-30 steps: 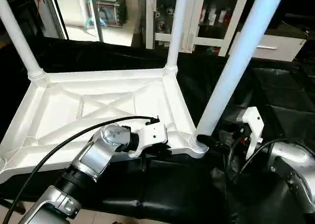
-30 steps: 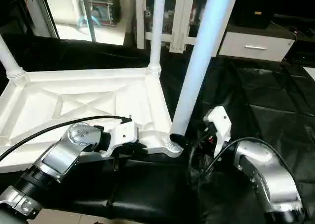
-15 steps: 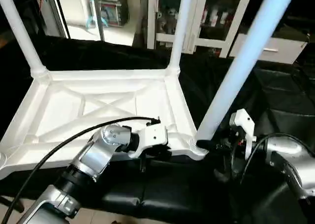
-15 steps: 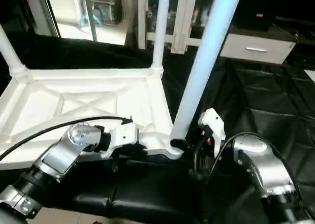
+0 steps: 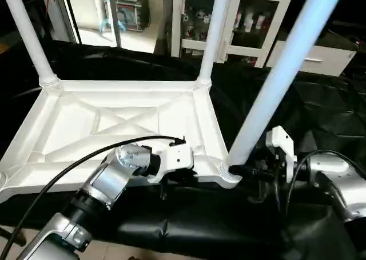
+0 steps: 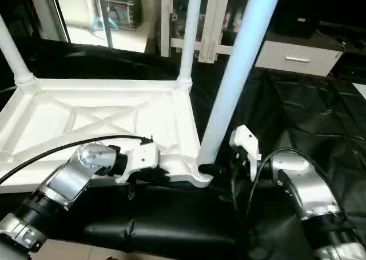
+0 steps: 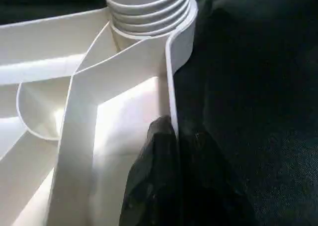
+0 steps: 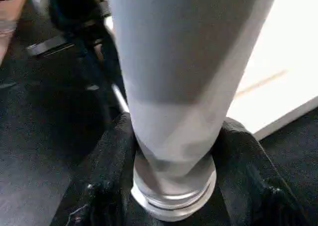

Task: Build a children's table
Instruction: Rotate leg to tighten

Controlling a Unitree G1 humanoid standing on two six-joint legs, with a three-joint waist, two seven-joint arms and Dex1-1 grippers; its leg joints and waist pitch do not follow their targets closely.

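The table top point(image 5: 120, 120) lies upside down on the black sheet point(image 5: 326, 117); my left gripper point(image 7: 171, 151) pinches its near rim; my right gripper point(image 8: 171, 151) clasps the near-right leg point(image 5: 274, 83) just above its socket

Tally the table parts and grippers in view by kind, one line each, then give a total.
Table top: 1
Legs standing in sockets: 3 – far left, far right, near right
Grippers: 2 – left gripper on the top's near rim, right gripper at the near right leg's base
Total: 6
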